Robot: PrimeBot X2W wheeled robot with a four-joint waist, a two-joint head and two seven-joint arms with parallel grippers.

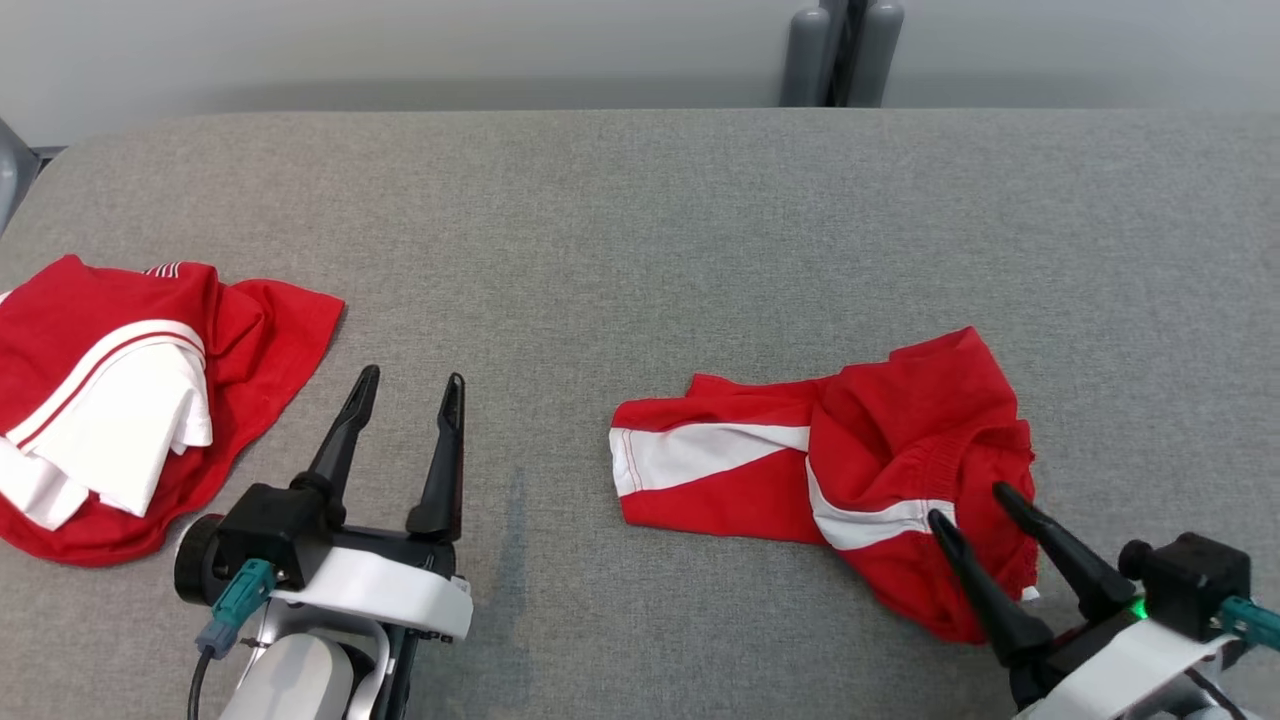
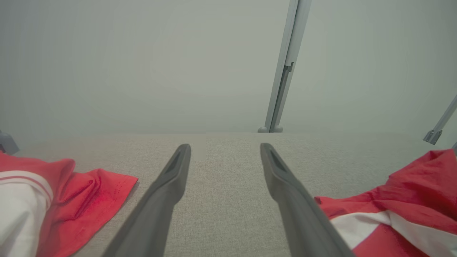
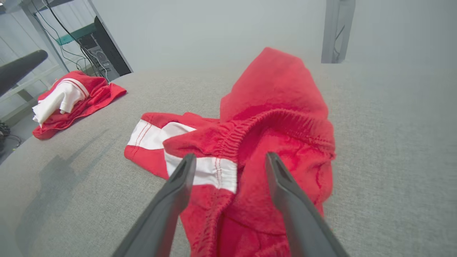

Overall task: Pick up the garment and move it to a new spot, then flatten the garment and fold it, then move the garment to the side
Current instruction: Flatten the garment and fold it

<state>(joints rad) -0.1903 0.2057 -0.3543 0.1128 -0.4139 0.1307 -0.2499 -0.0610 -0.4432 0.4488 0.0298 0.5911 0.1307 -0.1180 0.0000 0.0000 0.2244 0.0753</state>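
The crumpled red-and-white garment (image 1: pixel 850 470) lay at 4 o'clock on the grey table (image 1: pixel 640 220), with the right gripper (image 1: pixel 968 502) over its elastic waistband edge, fingers apart. The left gripper (image 1: pixel 412 375), fingers also spread, hung over bare table at 7 o'clock, beside a second red-and-white heap (image 1: pixel 130 400) near the 9 o'clock edge. Open table ran from 10 to 2 o'clock, up to the far edge.
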